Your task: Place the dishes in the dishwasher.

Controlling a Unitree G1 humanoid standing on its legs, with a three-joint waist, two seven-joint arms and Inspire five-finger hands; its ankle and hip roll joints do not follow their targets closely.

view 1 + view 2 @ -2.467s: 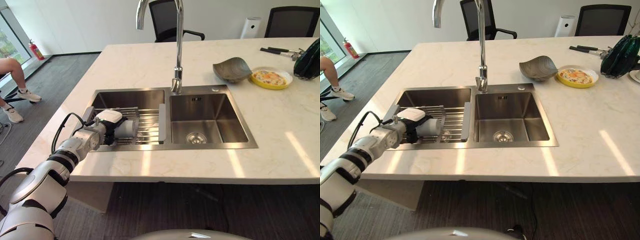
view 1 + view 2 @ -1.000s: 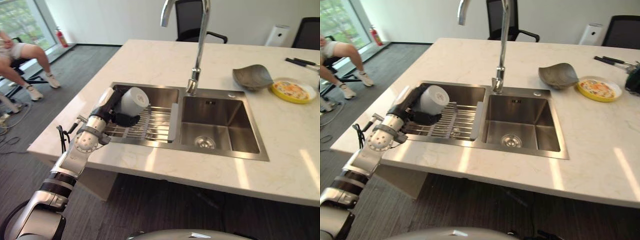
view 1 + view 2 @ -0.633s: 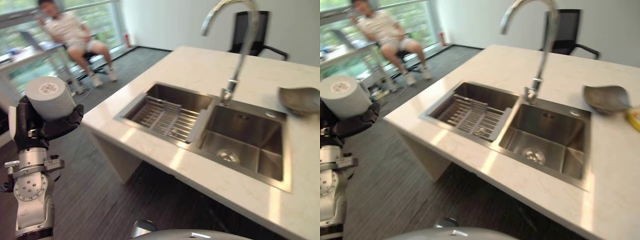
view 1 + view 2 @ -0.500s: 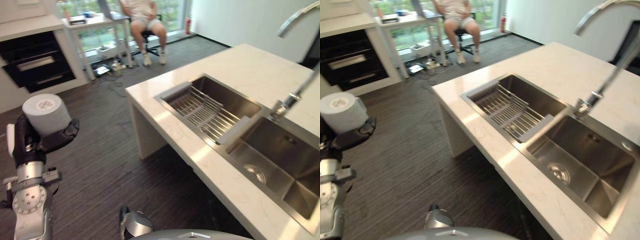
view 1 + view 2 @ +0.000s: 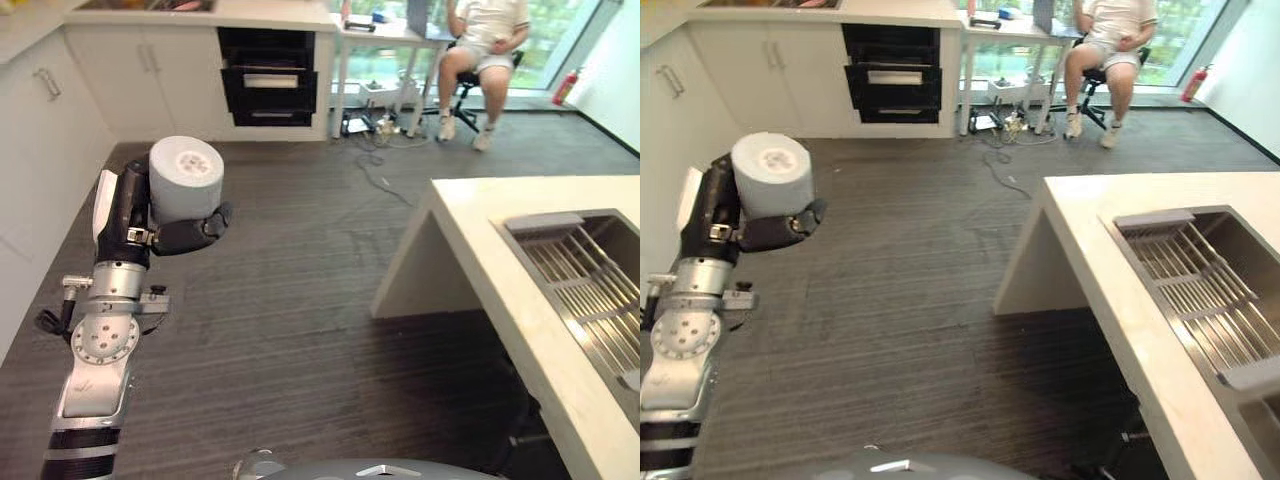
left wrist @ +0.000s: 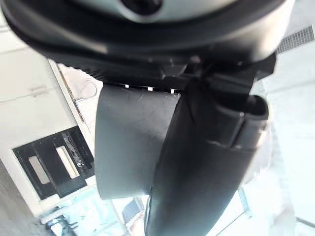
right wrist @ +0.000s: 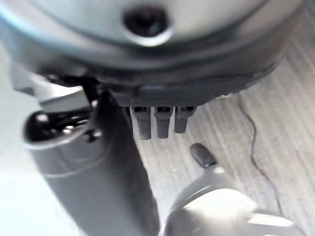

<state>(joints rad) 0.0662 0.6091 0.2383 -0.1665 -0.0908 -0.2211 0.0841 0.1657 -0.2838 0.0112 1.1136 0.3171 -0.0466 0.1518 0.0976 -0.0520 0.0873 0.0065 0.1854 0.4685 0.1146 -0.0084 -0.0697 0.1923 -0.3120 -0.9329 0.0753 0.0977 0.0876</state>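
So, step: left hand (image 5: 160, 225) clenched round the cup (image 5: 186, 178), mid-carry.
Right hand (image 7: 98, 162): can't tell.
Next: probably find the dishwasher.

White cup (image 5: 772, 175) base-up in curled left hand (image 5: 735, 225) above dark floor (image 5: 910, 290), sink rack (image 5: 1200, 290) far right

cup (image 5: 186, 178): pale grey-white cylinder, plain sides
pose: upside down, flat base with a round ring facing up, slightly tilted
state: held in the air, dark fingers and thumb of the left hand (image 5: 150, 222) curled round its lower part
place: left of the scene, above the dark striped floor (image 5: 300, 300), well apart from the table (image 5: 480, 250)
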